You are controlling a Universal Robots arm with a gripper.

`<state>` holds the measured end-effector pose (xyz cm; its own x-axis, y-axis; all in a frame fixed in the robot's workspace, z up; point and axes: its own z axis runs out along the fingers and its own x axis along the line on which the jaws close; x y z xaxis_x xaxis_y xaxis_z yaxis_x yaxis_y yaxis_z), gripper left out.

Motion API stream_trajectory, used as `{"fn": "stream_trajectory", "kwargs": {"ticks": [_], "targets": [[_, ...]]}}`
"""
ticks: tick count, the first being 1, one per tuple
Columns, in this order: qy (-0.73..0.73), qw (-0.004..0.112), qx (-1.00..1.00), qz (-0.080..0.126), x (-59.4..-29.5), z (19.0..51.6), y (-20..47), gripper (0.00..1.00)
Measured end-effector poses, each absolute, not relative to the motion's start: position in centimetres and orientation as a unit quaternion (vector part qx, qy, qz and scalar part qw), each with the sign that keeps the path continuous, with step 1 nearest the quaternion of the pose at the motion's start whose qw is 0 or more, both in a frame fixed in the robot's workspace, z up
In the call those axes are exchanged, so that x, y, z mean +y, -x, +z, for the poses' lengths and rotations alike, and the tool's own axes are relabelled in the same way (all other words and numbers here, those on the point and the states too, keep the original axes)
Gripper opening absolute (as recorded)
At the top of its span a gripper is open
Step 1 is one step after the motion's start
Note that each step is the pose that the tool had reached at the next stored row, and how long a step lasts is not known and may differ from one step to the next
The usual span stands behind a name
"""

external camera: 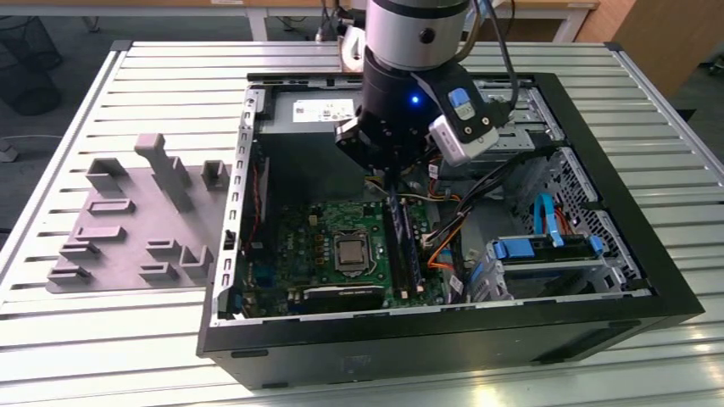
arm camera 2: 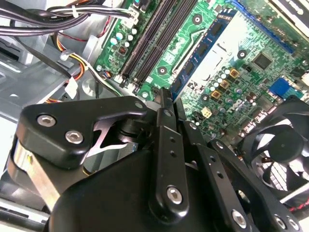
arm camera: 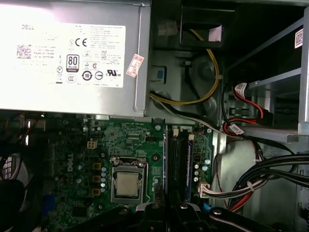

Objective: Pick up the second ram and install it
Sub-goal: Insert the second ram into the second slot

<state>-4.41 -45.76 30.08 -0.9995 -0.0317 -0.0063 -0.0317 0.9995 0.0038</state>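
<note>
My gripper (external camera: 389, 188) hangs inside the open computer case, its tip just over the far end of the black memory slots (external camera: 403, 246) on the green motherboard (external camera: 305, 246). The second wrist view has the fingers (arm camera 2: 166, 104) almost closed, with a thin ram stick held between them. A narrow blue ram stick (arm camera: 189, 162) stands on edge in the slot row (arm camera: 176, 162), on the side toward the cables. Whether it is the second ram I cannot tell. The gripper (arm camera: 168, 212) sits close above the slot ends.
A silver power supply (arm camera: 67, 53) fills the case's far end. Cable bundles (external camera: 453, 229) and a drive cage with blue clips (external camera: 543, 254) lie at the exterior view's right of the slots. A black fan (arm camera 2: 280, 140) is nearby. A grey fixture plate (external camera: 136, 220) lies outside the case.
</note>
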Motion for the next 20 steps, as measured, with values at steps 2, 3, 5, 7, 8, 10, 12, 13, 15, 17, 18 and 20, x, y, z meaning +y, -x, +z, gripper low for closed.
{"fn": "stream_trajectory", "kwargs": {"ticks": [2,3,5,7,8,10,12,13,15,17,18,20], "targets": [[0.015,0.003,1.000,0.002,-45.76,29.80,4.21,0.14],[0.014,0.003,1.000,0.002,-45.76,29.67,4.15,0.14],[0.011,0.002,1.000,0.002,-45.76,29.62,4.05,0.14],[0.011,0.002,1.000,0.002,-45.76,29.62,4.03,0.14],[0.011,0.002,1.000,0.002,-45.76,29.61,4.03,0.14],[0.011,0.002,1.000,0.002,-45.76,29.61,4.03,0.14],[0.011,0.001,1.000,0.002,-45.76,29.61,4.03,0.14],[0.011,0.001,1.000,0.002,-45.76,29.61,4.02,0.14],[0.011,0.001,1.000,0.002,-45.76,29.61,4.02,0.14],[0.011,0.001,1.000,0.002,-45.76,29.61,4.02,0.14],[0.011,0.000,1.000,0.002,-45.75,29.61,3.99,0.14],[0.011,-0.003,1.000,0.002,-45.76,29.61,3.93,0.14]]}}
